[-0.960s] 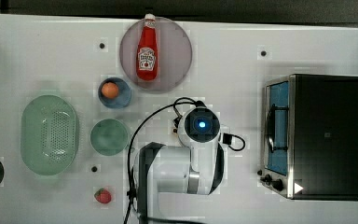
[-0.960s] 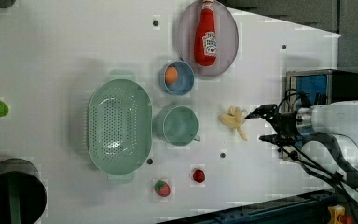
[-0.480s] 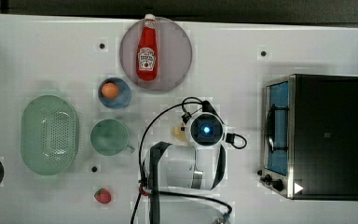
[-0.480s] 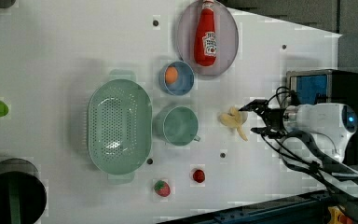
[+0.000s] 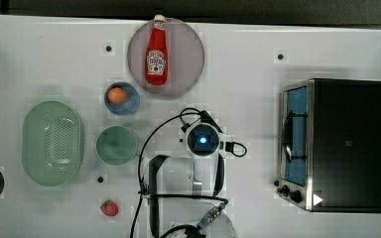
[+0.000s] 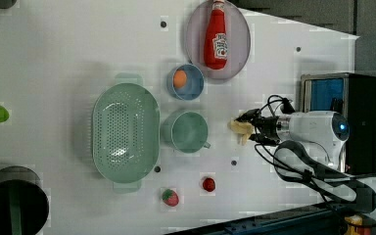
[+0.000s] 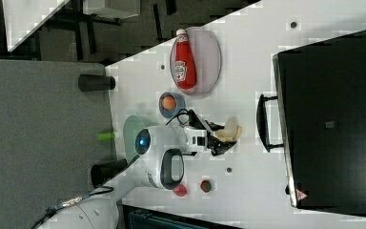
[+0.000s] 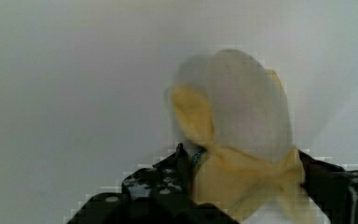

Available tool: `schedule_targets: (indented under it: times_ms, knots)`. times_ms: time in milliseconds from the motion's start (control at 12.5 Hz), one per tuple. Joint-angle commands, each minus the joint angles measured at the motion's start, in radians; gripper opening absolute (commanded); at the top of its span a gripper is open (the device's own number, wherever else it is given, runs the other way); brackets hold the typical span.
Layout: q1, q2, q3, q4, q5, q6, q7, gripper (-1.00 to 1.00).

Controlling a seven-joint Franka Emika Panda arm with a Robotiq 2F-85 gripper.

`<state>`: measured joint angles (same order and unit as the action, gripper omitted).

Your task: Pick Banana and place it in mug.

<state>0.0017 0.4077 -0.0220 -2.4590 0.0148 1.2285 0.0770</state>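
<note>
A: How far is the task judged to be at this moment?

B: Only the first part is under way. The banana is seen lying on the white bench, just beside the mug on the left view's right, but not in it. The claw is placed at the banana, and in the wrist view the peeled fruit is seen between the two dark fingers.

A: Is the banana already gripped?

B: That cannot be told. The fingers are seen on both sides of it, but a firm hold is not shown, and the fruit appears not yet lifted from the bench. The lift, the carrying over to the mug and the release are all judged to be left.

A: Is the mug ready?

B: It is seen upright and empty in the top view, so nothing seems to be in the way.

A: Can any writing be read?

B: A white label is seen on the red ketchup bottle, which lies on the round plate, but its words cannot be made out. No other text can be read.
</note>
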Motion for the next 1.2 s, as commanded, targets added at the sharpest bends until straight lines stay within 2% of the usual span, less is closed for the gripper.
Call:
schedule_targets:
  times_ms: [80, 160, 480, 720, 880, 1040, 1200]
  knots:
    - [-0.013, -0.040, 0.001, 0.000, -0.001, 0.011, -0.029, -0.25]
    - [-0.015, -0.043, 0.000, 0.000, 0.000, 0.012, -0.029, -0.46]
    - [-0.029, -0.160, -0.014, 0.003, 0.000, -0.062, -0.029, -0.46]
    - [-0.030, -0.355, -0.038, 0.041, -0.001, -0.318, -0.030, -0.46]
    - [-0.030, -0.488, -0.048, 0.111, -0.001, -0.531, -0.030, -0.46]
    - [-0.028, -0.567, -0.047, 0.171, -0.001, -0.709, -0.030, -0.46]
    - [-0.019, -0.612, -0.021, 0.198, -0.001, -0.794, -0.018, -0.46]
